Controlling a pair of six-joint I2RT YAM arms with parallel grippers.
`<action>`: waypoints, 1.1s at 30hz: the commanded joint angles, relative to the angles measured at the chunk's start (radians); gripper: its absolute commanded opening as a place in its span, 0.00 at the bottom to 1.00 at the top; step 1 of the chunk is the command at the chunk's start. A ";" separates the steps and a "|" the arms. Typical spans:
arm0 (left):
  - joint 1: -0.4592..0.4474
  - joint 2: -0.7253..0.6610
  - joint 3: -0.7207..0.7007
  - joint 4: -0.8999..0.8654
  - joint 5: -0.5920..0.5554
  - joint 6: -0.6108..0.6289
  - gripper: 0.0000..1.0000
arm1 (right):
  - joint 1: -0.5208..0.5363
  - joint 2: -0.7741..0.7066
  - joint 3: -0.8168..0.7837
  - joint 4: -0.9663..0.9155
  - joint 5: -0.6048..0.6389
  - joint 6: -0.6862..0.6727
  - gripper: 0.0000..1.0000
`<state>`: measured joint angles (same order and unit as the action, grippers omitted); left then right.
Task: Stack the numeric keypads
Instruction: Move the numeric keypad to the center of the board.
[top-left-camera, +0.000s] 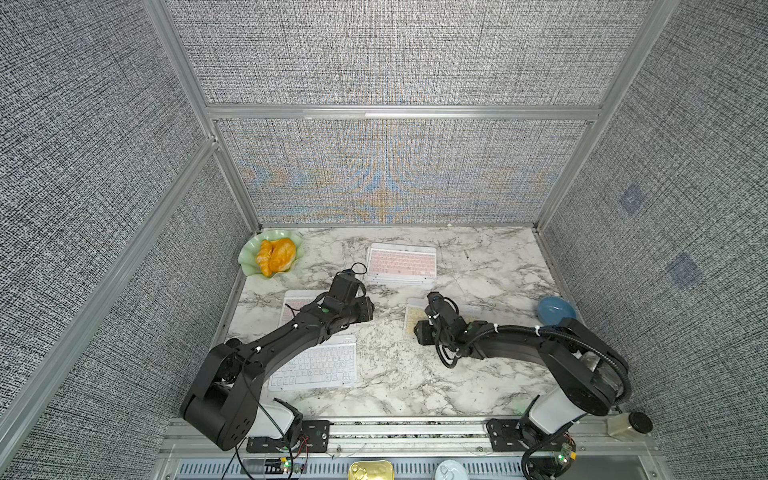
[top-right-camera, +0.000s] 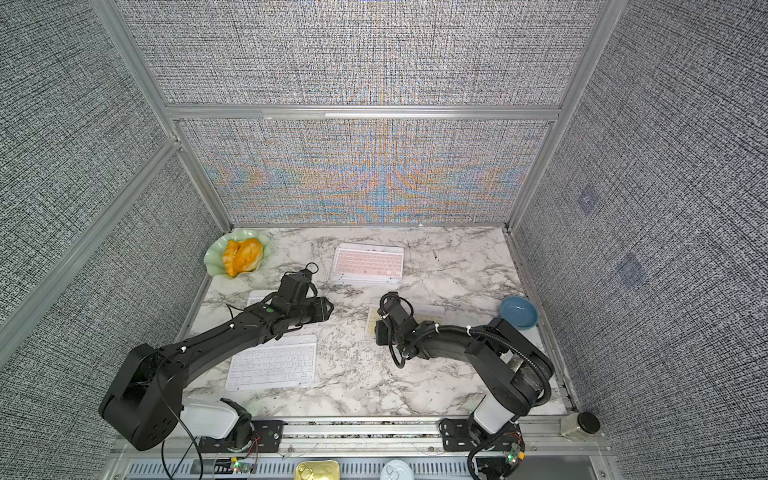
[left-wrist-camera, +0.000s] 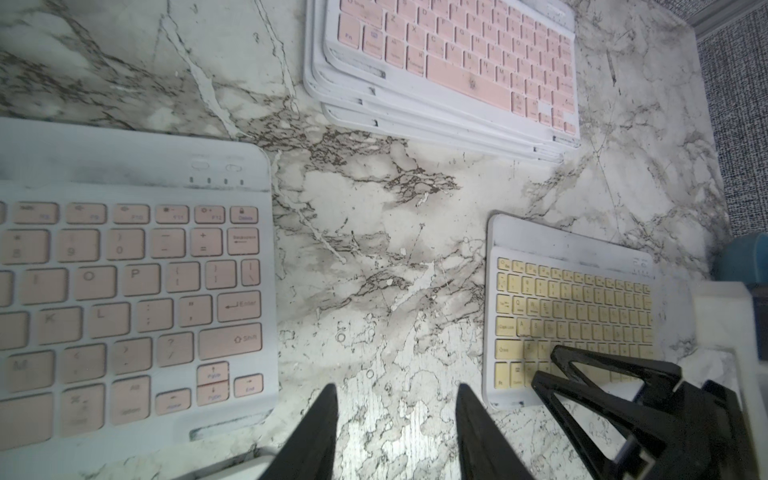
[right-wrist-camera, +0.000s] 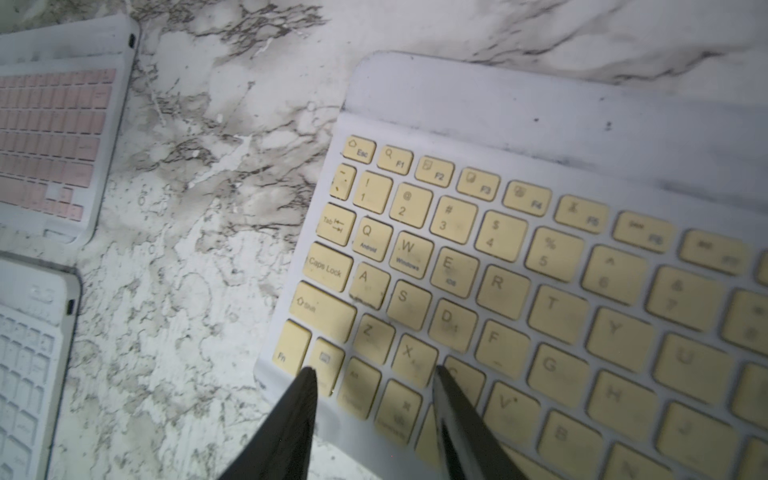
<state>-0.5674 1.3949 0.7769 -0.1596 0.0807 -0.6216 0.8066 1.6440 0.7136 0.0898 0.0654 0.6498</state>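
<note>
Surface: white marble-patterned table top (top-left-camera: 415, 386), enclosed by grey woven wall panels (top-left-camera: 395, 54) set in aluminium framing.
Stack: several white-framed keypads are piled at the back of the table, near the middle (top-left-camera: 401, 263) (top-right-camera: 368, 264). A pink-keyed one lies on top. In the left wrist view the lower frames are seen slightly fanned out (left-wrist-camera: 457, 54), and their exact count cannot be told.
Pink keypad: laid flat on the left side (top-left-camera: 293, 305) (left-wrist-camera: 124, 291), largely covered by the left arm in both top views.
White keypad: laid flat just in front of the pink keypad, nearer the left arm's base (top-left-camera: 316, 363) (top-right-camera: 272, 361).
Yellow keypad: laid flat right of centre (top-right-camera: 428, 311) (right-wrist-camera: 540, 270), partly hidden by the right arm from above.
Left gripper: held over bare marble between the pink keypad and the yellow keypad (left-wrist-camera: 397, 388). Its jaws are parted and nothing is gripped.
Right gripper: held over the yellow keypad's near left corner (right-wrist-camera: 374, 370), with the fingertips above the bottom key rows. The jaws are parted and nothing is gripped. Contact with the keys cannot be told.
Green dish: placed in the back left corner (top-left-camera: 249, 257), with an orange pastry (top-left-camera: 276, 255) in it.
Blue bowl: placed at the right edge of the table (top-right-camera: 517, 312), beside the right arm.
Jar: seen on the front rail at the right corner (top-left-camera: 629, 424), with a dark lid.
</note>
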 joint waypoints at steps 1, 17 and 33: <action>-0.007 -0.005 -0.007 0.009 -0.002 -0.007 0.47 | 0.035 0.043 0.011 -0.211 -0.143 0.070 0.48; -0.075 0.076 0.014 0.038 0.003 0.005 0.47 | -0.044 -0.334 -0.005 -0.395 -0.038 -0.037 0.60; -0.132 0.162 -0.025 0.104 0.060 -0.024 0.47 | -0.494 -0.413 -0.127 -0.455 -0.217 -0.182 0.62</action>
<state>-0.6971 1.5562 0.7609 -0.0784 0.1299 -0.6331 0.3325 1.2198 0.5850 -0.3630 -0.1204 0.4915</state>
